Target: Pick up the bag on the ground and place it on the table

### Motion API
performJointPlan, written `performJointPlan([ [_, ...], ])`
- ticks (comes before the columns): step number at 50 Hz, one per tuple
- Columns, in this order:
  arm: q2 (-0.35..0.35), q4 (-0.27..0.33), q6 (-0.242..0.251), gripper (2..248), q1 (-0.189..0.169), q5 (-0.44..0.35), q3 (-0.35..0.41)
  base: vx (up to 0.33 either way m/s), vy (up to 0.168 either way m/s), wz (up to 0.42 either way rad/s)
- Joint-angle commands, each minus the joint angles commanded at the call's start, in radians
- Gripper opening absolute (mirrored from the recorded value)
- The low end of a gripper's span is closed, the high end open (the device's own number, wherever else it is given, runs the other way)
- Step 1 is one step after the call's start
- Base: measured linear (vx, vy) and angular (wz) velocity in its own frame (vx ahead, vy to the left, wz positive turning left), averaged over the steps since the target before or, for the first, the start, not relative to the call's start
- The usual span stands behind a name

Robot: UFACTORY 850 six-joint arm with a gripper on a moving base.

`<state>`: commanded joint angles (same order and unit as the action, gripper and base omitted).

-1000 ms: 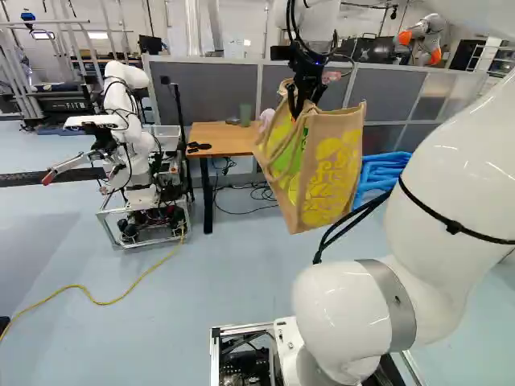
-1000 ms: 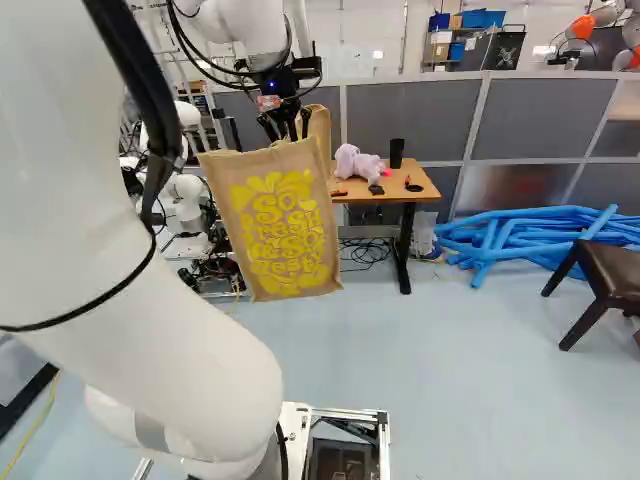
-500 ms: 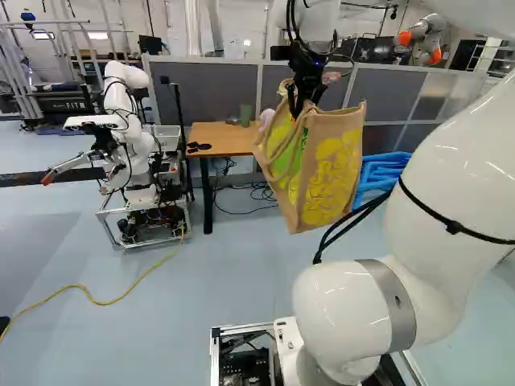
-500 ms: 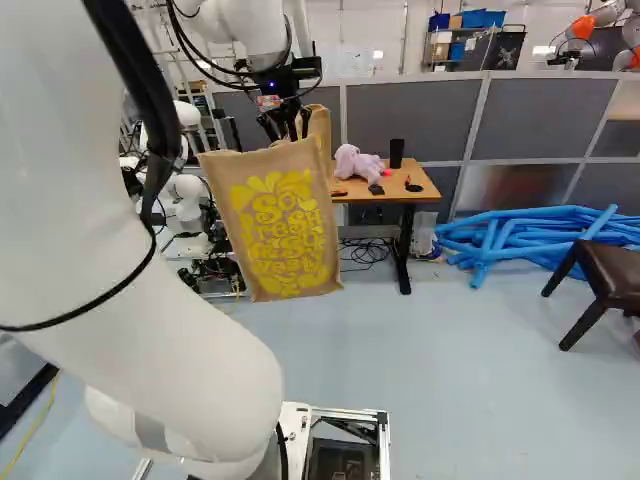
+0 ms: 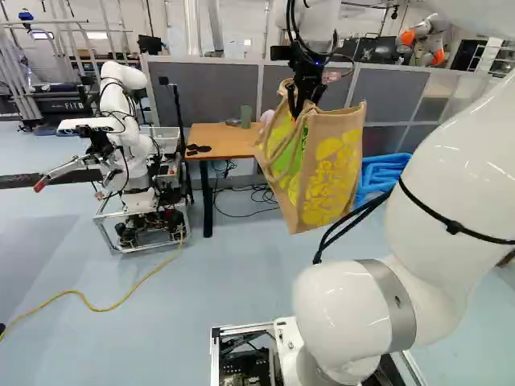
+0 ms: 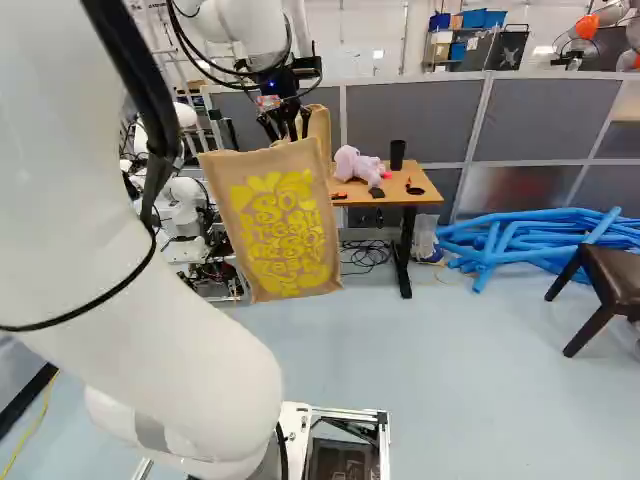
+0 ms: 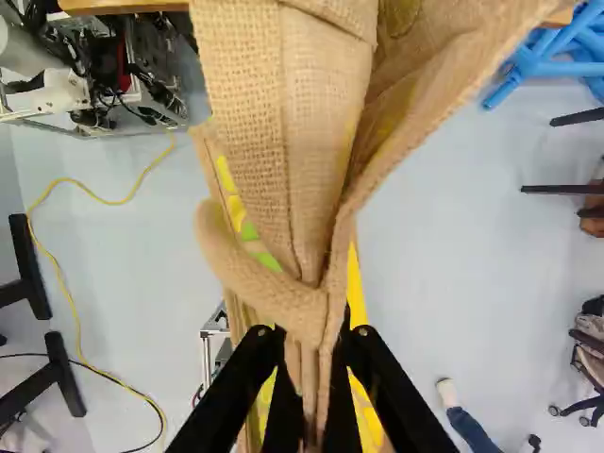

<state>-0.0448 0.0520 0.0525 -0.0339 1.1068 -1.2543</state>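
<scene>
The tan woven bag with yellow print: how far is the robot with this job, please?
Done: the bag is off the pale blue floor. In hand: the black two-finger gripper pinches its upper cloth, and it hangs upright, a little tilted, on the near side of the brown wooden table. Left: it seems to need carrying onto the tabletop, then releasing.

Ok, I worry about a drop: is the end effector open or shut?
Shut: the end effector clamps bunched cloth of the bag between its two fingers.
</scene>
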Motion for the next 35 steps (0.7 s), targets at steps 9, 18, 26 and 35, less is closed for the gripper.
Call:
performJointPlan([
  [9, 0.0, 0.0, 0.0, 22, 0.0, 0.0, 0.0, 0.093, 0.003, -0.002],
  [18, 0.0, 0.0, 0.0, 22, 0.0, 0.0, 0.0, 0.115, 0.004, 0.005],
  [26, 0.0, 0.0, 0.0, 22, 0.0, 0.0, 0.0, 0.123, 0.035, 0.154],
  [35, 0.0, 0.0, 0.0, 22, 0.0, 0.0, 0.0, 0.134, 0.041, 0.187],
])
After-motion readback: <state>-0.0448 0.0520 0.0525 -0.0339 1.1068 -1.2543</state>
